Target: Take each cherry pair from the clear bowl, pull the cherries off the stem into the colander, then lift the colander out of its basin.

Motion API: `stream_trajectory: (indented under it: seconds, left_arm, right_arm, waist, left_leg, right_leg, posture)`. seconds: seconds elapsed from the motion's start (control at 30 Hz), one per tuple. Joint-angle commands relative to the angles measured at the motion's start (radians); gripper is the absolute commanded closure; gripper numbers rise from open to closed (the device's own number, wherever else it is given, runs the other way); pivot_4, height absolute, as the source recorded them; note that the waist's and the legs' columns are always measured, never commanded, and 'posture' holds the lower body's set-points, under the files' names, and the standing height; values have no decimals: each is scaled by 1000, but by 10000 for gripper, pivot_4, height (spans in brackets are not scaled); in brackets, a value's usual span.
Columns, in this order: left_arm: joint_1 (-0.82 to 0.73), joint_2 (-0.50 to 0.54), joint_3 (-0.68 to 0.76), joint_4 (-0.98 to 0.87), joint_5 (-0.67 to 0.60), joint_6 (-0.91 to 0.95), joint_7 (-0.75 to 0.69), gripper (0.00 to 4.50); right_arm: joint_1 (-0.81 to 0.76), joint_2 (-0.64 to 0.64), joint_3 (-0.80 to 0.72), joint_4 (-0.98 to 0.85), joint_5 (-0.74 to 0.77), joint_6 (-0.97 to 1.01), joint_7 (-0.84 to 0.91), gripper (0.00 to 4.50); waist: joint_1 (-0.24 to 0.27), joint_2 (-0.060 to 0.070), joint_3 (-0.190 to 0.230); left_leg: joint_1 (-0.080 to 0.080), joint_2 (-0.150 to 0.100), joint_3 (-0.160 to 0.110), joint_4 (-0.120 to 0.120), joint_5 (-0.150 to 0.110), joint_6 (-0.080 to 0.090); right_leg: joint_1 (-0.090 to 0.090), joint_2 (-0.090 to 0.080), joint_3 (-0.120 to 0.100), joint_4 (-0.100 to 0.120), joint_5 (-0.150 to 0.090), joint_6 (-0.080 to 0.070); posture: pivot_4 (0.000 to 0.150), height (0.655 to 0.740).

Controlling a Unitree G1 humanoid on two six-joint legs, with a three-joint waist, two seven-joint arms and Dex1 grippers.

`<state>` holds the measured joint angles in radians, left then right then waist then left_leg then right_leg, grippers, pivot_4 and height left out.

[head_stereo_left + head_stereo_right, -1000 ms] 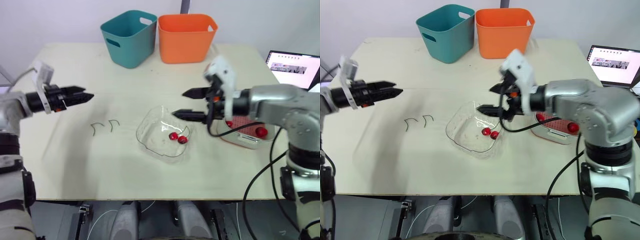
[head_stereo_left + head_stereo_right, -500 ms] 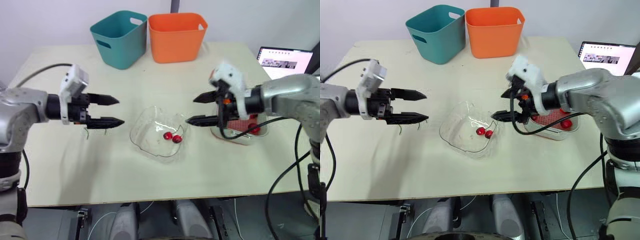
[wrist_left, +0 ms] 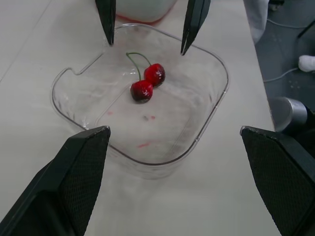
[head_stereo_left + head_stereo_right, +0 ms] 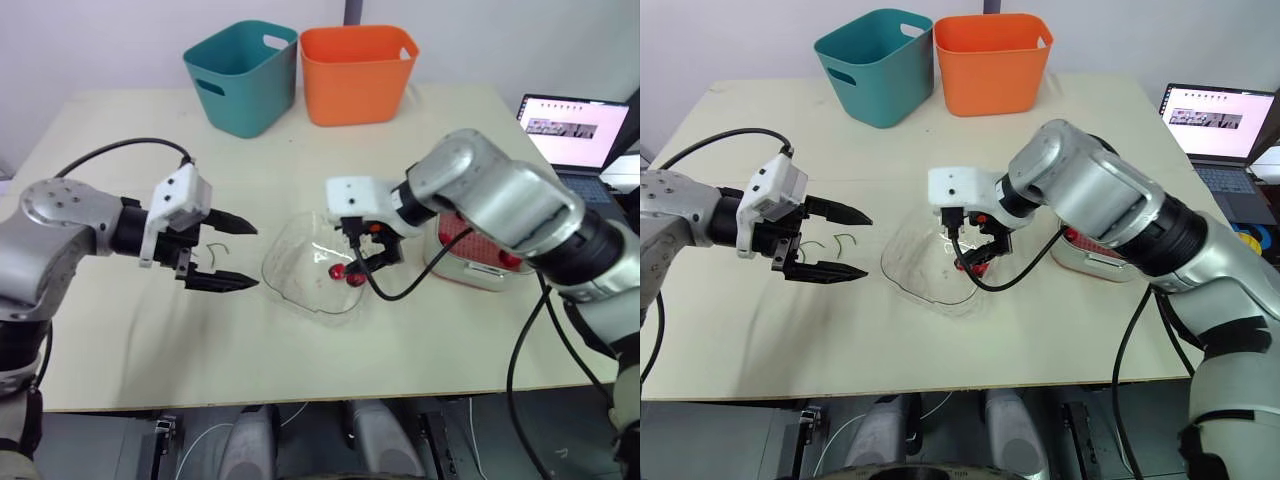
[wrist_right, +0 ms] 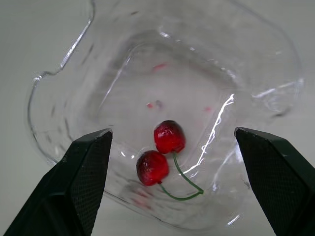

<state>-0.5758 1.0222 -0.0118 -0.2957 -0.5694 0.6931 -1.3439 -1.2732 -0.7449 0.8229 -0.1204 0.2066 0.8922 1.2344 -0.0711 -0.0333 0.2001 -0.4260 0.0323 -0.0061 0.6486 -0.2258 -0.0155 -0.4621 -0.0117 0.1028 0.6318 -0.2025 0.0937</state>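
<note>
My left gripper hangs open and empty just beside the clear bowl. My right gripper, fingers spread wide, hovers above the cherry pair on the bowl's floor. Just beyond my right fingers, the colander sits in its basin.

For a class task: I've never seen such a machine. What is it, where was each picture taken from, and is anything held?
It is a two-armed humanoid robot. Two pictures come from its head, looking down at a pale table; two from wrist cameras. The left end effector and right end effector are both open, holding nothing. The right one hovers over a clear plastic bowl containing a red cherry pair. Also there: bare green stems, a red colander in a white basin, a teal bin and an orange bin.
</note>
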Motion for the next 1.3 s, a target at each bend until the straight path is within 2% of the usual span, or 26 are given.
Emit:
stream_trajectory:
  seconds: [0.03,0.27,0.53,0.63,0.9,1.3]
  left_arm:
    - [2,15,36,-28,-19,6,13,368]
    - [11,4,33,-25,-24,1,40,368]
    - [9,-5,32,-34,-41,6,61,368]
    - [7,-6,32,-36,-47,4,67,0]
    - [-5,-22,37,-40,-67,6,85,0]
    - [-13,-26,32,-16,-61,-6,92,0]
  right_arm:
    - [-40,48,31,84,-83,-67,54,1911]
    - [-51,186,79,271,-198,-140,118,1911]
    - [-34,251,97,358,-296,-209,182,1911]
    - [-26,263,102,379,-332,-235,195,8495]
    - [20,289,104,430,-433,-325,203,36145]
    - [44,318,28,410,-468,-349,221,36145]
  waist:
    - [0,0,0]
    - [0,0,0]
    - [1,0,0]
    - [0,0,0]
    - [0,0,0]
    - [0,0,0]
  left_leg:
    - [0,0,0,0,0,0]
    - [0,0,0,0,0,0]
    - [0,0,0,0,0,0]
    - [0,0,-1,0,0,0]
    - [0,0,-1,0,0,0]
    - [2,0,-1,1,0,0]
  right_leg:
    - [0,0,0,0,0,0]
    - [0,0,0,1,0,0]
    - [0,0,0,2,0,0]
    - [0,0,-1,2,0,1]
    - [0,0,-1,2,0,1]
    - [1,0,-1,3,1,1]
  posture:
    - [1500,7400]
    - [1500,7400]
    - [1500,7400]
    - [1500,7400]
    - [1500,7400]
    - [1500,7400]
